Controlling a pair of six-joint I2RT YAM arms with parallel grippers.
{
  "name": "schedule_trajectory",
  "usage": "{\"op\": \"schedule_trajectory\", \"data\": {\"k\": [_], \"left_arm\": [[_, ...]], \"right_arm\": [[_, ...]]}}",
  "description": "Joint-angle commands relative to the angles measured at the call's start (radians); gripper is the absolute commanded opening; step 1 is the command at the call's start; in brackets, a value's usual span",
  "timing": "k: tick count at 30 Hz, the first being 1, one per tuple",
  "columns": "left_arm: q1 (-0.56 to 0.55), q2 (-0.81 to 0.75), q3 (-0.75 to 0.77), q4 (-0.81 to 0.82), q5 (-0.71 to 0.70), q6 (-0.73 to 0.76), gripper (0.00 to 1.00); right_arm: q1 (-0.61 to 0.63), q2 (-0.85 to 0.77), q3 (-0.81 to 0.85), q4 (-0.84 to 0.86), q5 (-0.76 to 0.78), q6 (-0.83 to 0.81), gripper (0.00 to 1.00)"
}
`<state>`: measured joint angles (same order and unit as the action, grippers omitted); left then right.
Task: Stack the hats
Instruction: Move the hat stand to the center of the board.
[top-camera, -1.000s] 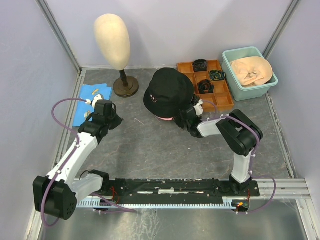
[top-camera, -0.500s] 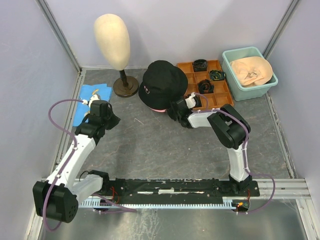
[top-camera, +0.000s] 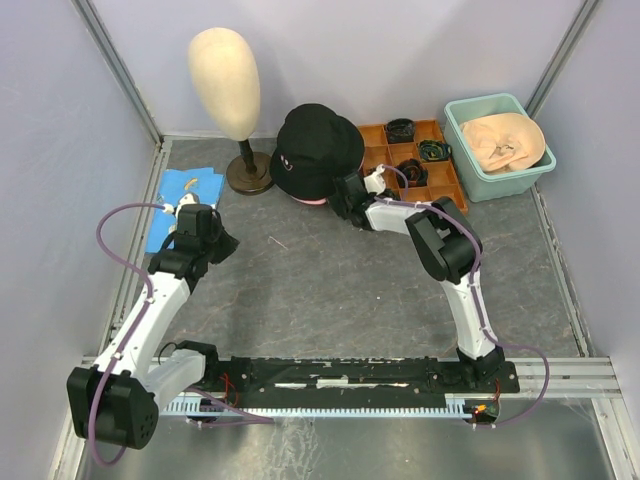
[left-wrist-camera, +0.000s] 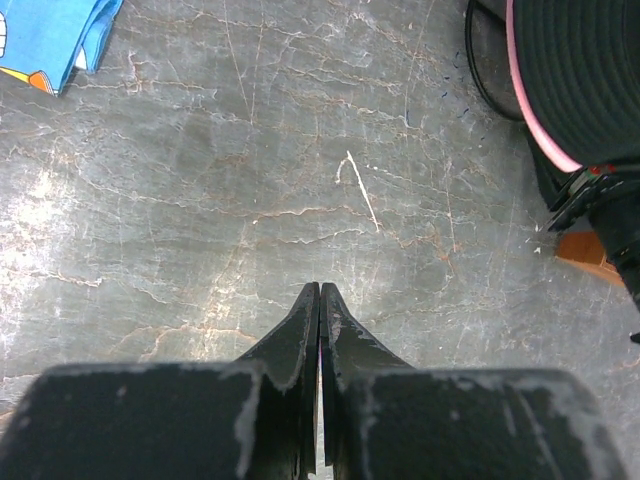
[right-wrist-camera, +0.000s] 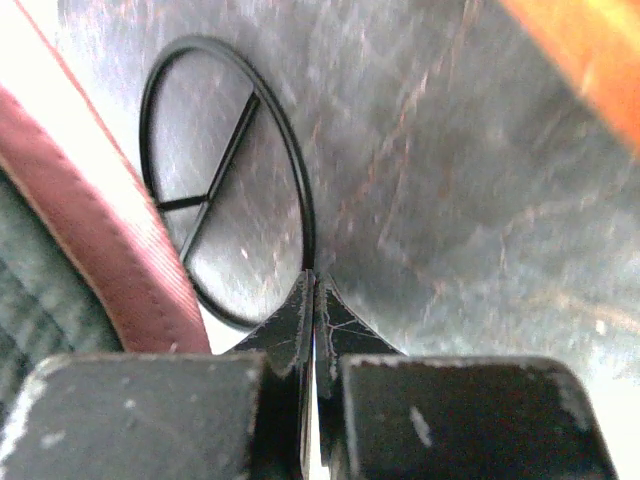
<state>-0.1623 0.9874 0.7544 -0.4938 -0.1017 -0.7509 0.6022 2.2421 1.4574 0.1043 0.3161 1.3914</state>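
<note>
A black hat (top-camera: 318, 145) sits on top of a pink hat, whose brim (top-camera: 312, 200) shows under it, at the back middle of the table. In the left wrist view the black hat (left-wrist-camera: 590, 60), the pink brim (left-wrist-camera: 530, 110) and a black wire ring (left-wrist-camera: 478, 70) under them show at the top right. My right gripper (top-camera: 338, 197) is shut at the stack's right edge. In its own view its tips (right-wrist-camera: 313, 282) meet the wire ring (right-wrist-camera: 305, 200), with the pink brim (right-wrist-camera: 110, 230) to the left. My left gripper (top-camera: 230, 243) (left-wrist-camera: 320, 290) is shut and empty above bare table. A beige hat (top-camera: 503, 140) lies in the teal tub (top-camera: 480, 182).
A cream mannequin head (top-camera: 225, 80) on a brown stand (top-camera: 250, 175) rises just left of the stack. An orange compartment tray (top-camera: 445, 195) with dark items lies to its right. A blue cloth (top-camera: 185, 190) lies by the left wall. Walls close in the back and sides.
My right gripper and the black-on-pink stack have slid back and to the left, toward the mannequin stand. The left gripper has barely moved and stayed shut.
</note>
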Motion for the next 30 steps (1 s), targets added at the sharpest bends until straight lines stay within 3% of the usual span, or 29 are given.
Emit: {"op": "schedule_trajectory", "data": {"k": [1,7,9,16,24,27,30], "left_arm": [[0.009,-0.013,-0.001,0.024,0.013,0.018,0.03],[0.016,0.024,0.021,0.048,-0.005,0.029,0.03],[0.025,0.059,0.044,0.078,-0.009,0.033,0.07],[0.037,0.308,0.238,0.193,-0.051,0.096,0.15],[0.036,0.582,0.424,0.385,-0.147,0.251,0.38],[0.036,0.667,0.449,0.500,-0.162,0.327,0.45],[0.035,0.757,0.480,0.618,-0.126,0.434,0.46]], "right_arm": [[-0.066,0.053,0.083,-0.134,0.044,-0.042,0.00],[-0.105,-0.009,0.066,-0.147,0.042,-0.118,0.00],[-0.105,-0.063,0.024,-0.144,0.036,-0.142,0.00],[-0.102,-0.270,-0.136,-0.165,0.002,-0.183,0.00],[-0.103,-0.490,-0.194,-0.266,-0.001,-0.299,0.27],[-0.112,-0.608,-0.244,-0.298,0.010,-0.325,0.31],[-0.139,-0.713,-0.313,-0.317,0.007,-0.334,0.32]]}}
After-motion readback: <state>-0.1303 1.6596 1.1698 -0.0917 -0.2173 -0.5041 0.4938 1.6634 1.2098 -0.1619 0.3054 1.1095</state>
